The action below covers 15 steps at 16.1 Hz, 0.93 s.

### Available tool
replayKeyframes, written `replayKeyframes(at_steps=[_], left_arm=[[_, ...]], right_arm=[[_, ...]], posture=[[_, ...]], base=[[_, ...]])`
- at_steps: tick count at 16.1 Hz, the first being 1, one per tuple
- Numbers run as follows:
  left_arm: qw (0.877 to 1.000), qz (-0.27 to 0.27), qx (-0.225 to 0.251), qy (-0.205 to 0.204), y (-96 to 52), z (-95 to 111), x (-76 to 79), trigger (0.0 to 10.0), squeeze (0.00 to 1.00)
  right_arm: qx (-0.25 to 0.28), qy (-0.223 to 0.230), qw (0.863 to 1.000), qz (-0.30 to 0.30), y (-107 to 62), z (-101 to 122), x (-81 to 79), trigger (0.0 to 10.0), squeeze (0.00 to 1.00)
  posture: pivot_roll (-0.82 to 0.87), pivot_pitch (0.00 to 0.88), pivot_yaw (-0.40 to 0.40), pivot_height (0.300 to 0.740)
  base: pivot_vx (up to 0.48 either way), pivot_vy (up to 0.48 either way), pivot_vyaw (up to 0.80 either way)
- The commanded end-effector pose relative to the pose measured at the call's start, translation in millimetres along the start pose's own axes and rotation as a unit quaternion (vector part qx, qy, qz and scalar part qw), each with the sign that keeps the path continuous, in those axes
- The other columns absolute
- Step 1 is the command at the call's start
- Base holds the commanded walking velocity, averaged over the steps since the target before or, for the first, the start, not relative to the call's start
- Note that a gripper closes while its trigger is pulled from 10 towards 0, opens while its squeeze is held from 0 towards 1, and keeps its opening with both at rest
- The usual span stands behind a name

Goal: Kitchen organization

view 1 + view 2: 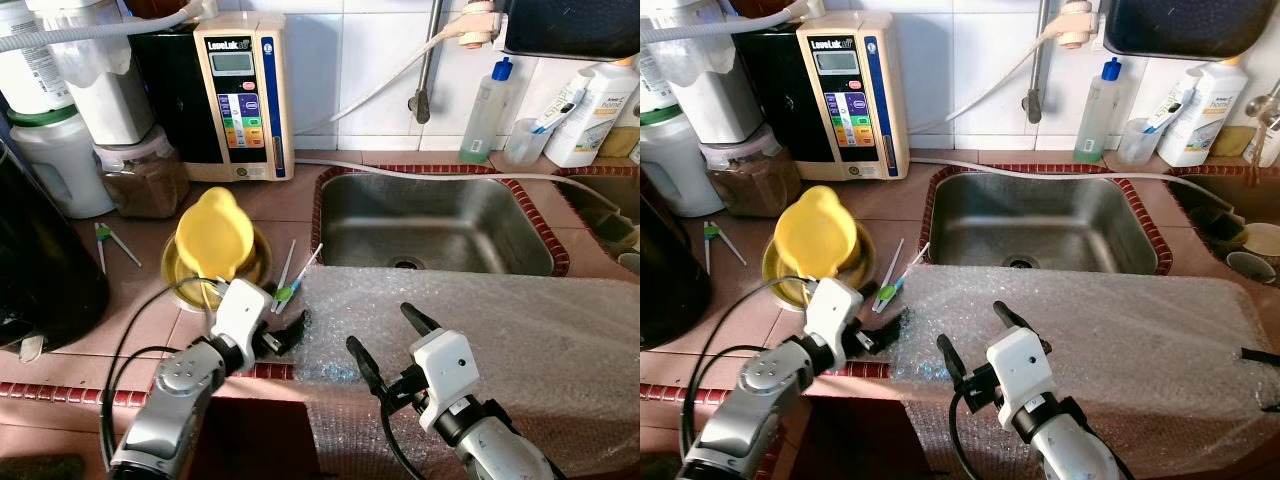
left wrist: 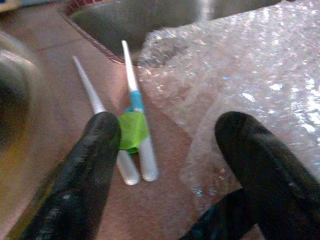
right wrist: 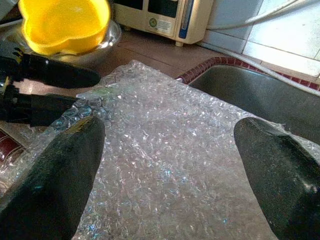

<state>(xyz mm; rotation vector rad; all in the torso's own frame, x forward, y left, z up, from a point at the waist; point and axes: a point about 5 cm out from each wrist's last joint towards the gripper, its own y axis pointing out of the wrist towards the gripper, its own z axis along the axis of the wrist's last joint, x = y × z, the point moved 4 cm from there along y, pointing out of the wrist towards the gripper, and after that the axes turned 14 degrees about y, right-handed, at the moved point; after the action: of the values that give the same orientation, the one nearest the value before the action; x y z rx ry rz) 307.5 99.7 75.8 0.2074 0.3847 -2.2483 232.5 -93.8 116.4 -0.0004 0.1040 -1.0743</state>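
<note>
I am looking down at a tiled kitchen counter [image 1: 120, 330] with a steel sink [image 1: 430, 225] set into it. A sheet of bubble wrap [image 1: 480, 330] is lying across the near edge of the sink and hanging over the counter's front. My left gripper [image 1: 283, 335] is sitting low over the counter at the wrap's left edge, its two black fingers [image 2: 95, 165] standing apart and holding nothing. In the left wrist view, one finger is lying just beside a pair of white sticks [image 2: 135, 150] joined by a green clip [image 2: 132, 131], and the other finger is resting over the crumpled border of the wrap. The sticks are lying on the tile between a steel bowl [image 1: 255, 262] and the wrap, pointing toward the sink's corner. A yellow plastic container [image 1: 213, 237] is sitting tilted in that bowl.

My right gripper [image 1: 385, 345] is hovering over the middle of the wrap, its fingers [image 3: 55, 175] spread wide with only the sheet below them. Against the back wall a cream water machine [image 1: 243, 95] is standing, with a clear bottle [image 1: 488, 115] to the right of the tap pipe [image 1: 428, 65].
</note>
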Motion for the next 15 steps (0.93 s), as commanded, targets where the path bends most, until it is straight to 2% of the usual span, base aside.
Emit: replayKeyframes(at_steps=[1,2,3,6,9,10,12,13,14,15], left_arm=[[1.000,-0.010,-0.016,-0.007,1.2,-6.5,4.2,5.8,0.00],[1.000,-0.009,-0.015,-0.007,1.9,-5.5,3.8,9.3,0.00],[1.000,0.000,-0.009,-0.001,3.1,-0.1,-0.7,10.0,0.00],[1.000,0.008,0.001,0.010,4.8,8.5,-8.8,10.0,0.00],[1.000,0.008,-0.008,0.013,6.6,5.4,-14.2,10.0,0.00],[1.000,0.008,-0.009,0.013,8.2,5.8,-15.2,5.9,0.00],[1.000,-0.003,-0.023,0.013,11.9,2.6,-13.8,1.4,0.00],[0.999,-0.008,-0.038,0.015,14.3,-1.1,-13.1,3.0,0.00],[0.999,-0.007,-0.045,0.015,15.1,-3.1,-13.9,2.5,0.00],[0.999,-0.007,-0.048,0.016,15.7,-4.0,-14.4,1.5,0.00]], right_arm=[[-0.001,0.001,1.000,0.003,-0.3,-0.9,-1.0,10.0,0.00],[-0.001,0.000,1.000,0.003,-0.4,-0.9,-1.2,10.0,0.00],[-0.001,0.000,1.000,0.002,-0.7,-0.7,-1.5,10.0,0.00],[-0.001,0.000,1.000,0.002,-0.5,-0.9,-2.2,10.0,0.00],[0.001,-0.002,1.000,0.003,0.8,-0.7,-2.7,10.0,0.00],[0.001,-0.003,1.000,0.003,1.0,-0.7,-3.0,10.0,0.00],[0.000,-0.005,1.000,0.004,1.5,-1.0,-3.6,10.0,0.00],[0.000,-0.005,1.000,0.005,1.4,-1.1,-3.7,10.0,0.00],[-0.001,-0.005,1.000,0.005,1.3,-1.2,-3.9,10.0,0.00],[-0.001,-0.006,1.000,0.005,1.3,-1.2,-3.9,10.0,0.00]], posture=[[0.05,0.002,0.054,0.740],[0.05,0.002,0.055,0.740],[0.05,0.003,0.056,0.740],[0.05,0.005,0.057,0.740],[0.06,0.007,0.058,0.740],[0.06,0.007,0.058,0.740],[0.06,0.009,0.058,0.740],[0.06,0.009,0.058,0.740],[0.06,0.011,0.060,0.740],[0.05,0.011,0.060,0.740]], base=[[0.000,0.000,0.00],[0.000,0.000,0.00],[0.000,0.000,0.00],[0.000,0.000,0.00],[0.000,0.000,0.00],[0.000,0.000,0.00],[0.000,0.000,0.00],[0.000,0.000,0.00],[0.000,0.000,0.00],[0.000,0.000,0.00]])
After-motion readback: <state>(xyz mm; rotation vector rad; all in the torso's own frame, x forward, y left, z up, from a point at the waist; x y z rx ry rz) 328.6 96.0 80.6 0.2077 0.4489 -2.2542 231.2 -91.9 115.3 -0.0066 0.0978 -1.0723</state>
